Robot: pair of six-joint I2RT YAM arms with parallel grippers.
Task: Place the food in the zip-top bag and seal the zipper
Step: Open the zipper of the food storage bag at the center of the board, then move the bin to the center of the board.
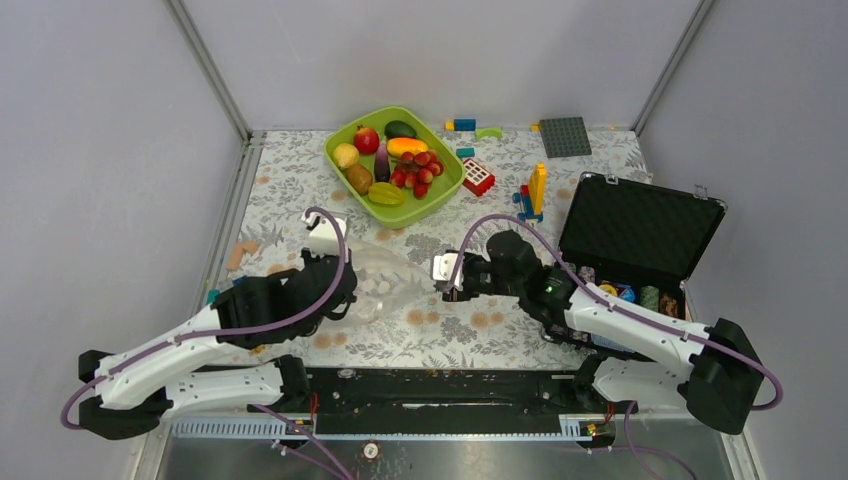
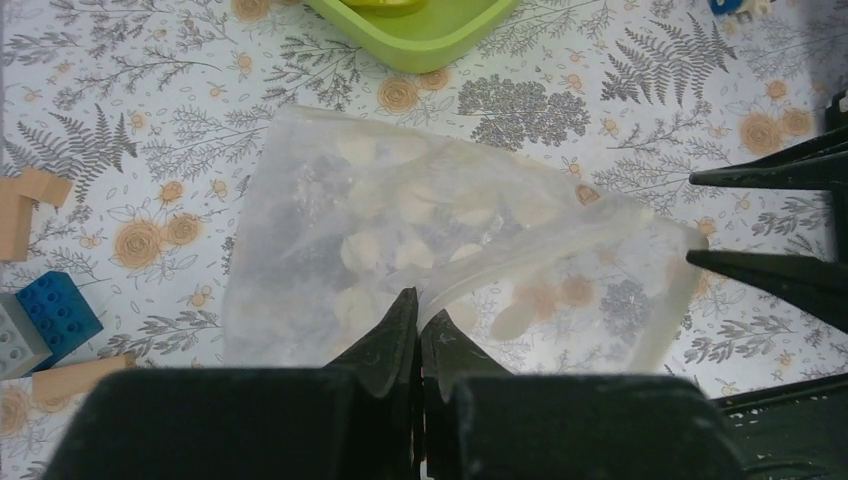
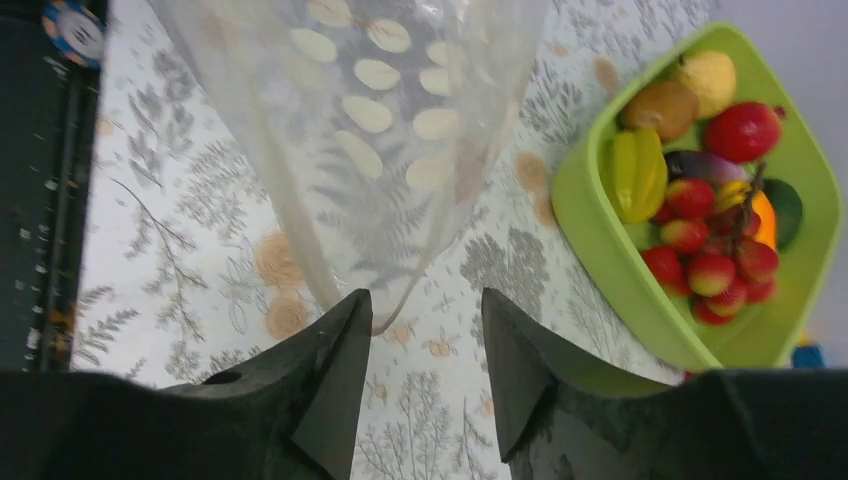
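**Pinching bag edge left, right jaws apart at the other end**

Top view: zip-top bag (image 1: 385,282) hangs from the left gripper above the floral table (image 1: 470,330), mid-table, between the two grippers. Left gripper (image 1: 347,293) sits at the bag's 9 o'clock edge and right gripper (image 1: 441,276) at its 3 o'clock edge.

Left wrist view: left gripper (image 2: 418,312) has its fingers pressed together on the bag's near edge, with film caught between the tips. A thicker clear strip, the zipper (image 2: 540,255), runs from that pinch toward 3 o'clock and ends by the right gripper's black fingers (image 2: 770,175).

Right wrist view: right gripper (image 3: 425,320) has its jaws apart with a clear gap. The bag (image 3: 380,120) narrows to a corner just beside one finger and is not clamped.

The food is all in the lime tray (image 1: 340,140), at 12 o'clock from the bag and near it but not touching. It holds the apple (image 1: 366,139), lemon (image 1: 346,155), kiwi (image 1: 359,178), starfruit (image 1: 386,194), eggplant (image 1: 382,160) and grapes (image 1: 418,168).

Room: bare cloth shows at the bag's 6 o'clock, down to the arm bases. The open black case (image 1: 640,230) crowds the 3 o'clock table edge behind the right arm. A block stack (image 1: 533,192) stands at 1 o'clock, and a blue block (image 2: 55,310) lies off the bag's 9 o'clock side.
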